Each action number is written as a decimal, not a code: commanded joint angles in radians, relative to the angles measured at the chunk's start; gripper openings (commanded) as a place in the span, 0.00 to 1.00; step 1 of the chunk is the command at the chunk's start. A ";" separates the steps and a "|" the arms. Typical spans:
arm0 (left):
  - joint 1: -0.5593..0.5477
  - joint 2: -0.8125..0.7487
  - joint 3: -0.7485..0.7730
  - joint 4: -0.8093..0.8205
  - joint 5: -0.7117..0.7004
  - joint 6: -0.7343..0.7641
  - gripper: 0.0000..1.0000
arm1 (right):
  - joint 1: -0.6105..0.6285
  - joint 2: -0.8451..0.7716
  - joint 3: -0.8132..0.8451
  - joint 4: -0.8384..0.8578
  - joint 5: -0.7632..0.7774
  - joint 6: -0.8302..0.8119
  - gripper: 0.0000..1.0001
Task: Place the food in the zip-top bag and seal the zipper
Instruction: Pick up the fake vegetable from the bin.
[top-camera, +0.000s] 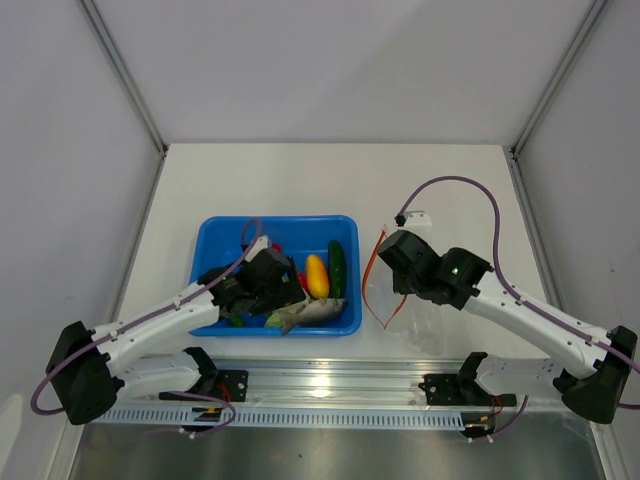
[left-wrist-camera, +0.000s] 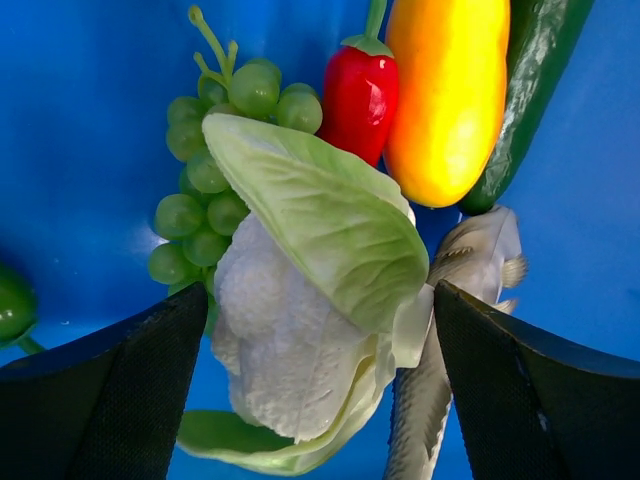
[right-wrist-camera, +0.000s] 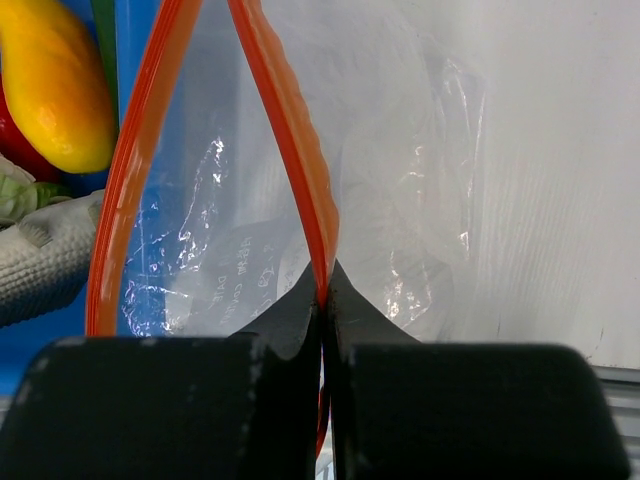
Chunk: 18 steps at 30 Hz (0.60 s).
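Observation:
The food lies in a blue tray (top-camera: 280, 222). My left gripper (left-wrist-camera: 320, 380) hangs open over it, one finger on each side of the white cauliflower (left-wrist-camera: 290, 340) with its green leaves. Around the cauliflower are green grapes (left-wrist-camera: 200, 200), a red chili (left-wrist-camera: 358, 95), a yellow-orange mango (left-wrist-camera: 450, 100), a dark cucumber (left-wrist-camera: 530, 80) and a grey fish (left-wrist-camera: 470, 270). Right of the tray, my right gripper (right-wrist-camera: 323, 300) is shut on the red-orange zipper (right-wrist-camera: 290, 130) of the clear zip-top bag (right-wrist-camera: 400, 200). The bag's mouth gapes open toward the tray, and I see no food inside.
A green pepper (left-wrist-camera: 12, 305) shows at the left edge of the tray. The tray's right wall stands close to the bag's mouth (top-camera: 372, 270). A metal rail (top-camera: 330, 385) runs along the near table edge. White walls enclose the table.

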 joint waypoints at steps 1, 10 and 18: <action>-0.009 0.011 0.011 -0.016 -0.031 -0.045 0.92 | -0.004 -0.011 -0.003 0.019 0.004 0.004 0.00; -0.009 -0.070 -0.037 0.017 -0.070 -0.056 0.62 | -0.004 -0.018 -0.018 0.022 0.002 0.016 0.00; -0.009 -0.151 0.017 -0.004 -0.145 0.024 0.20 | -0.004 -0.015 -0.005 0.019 0.007 0.009 0.00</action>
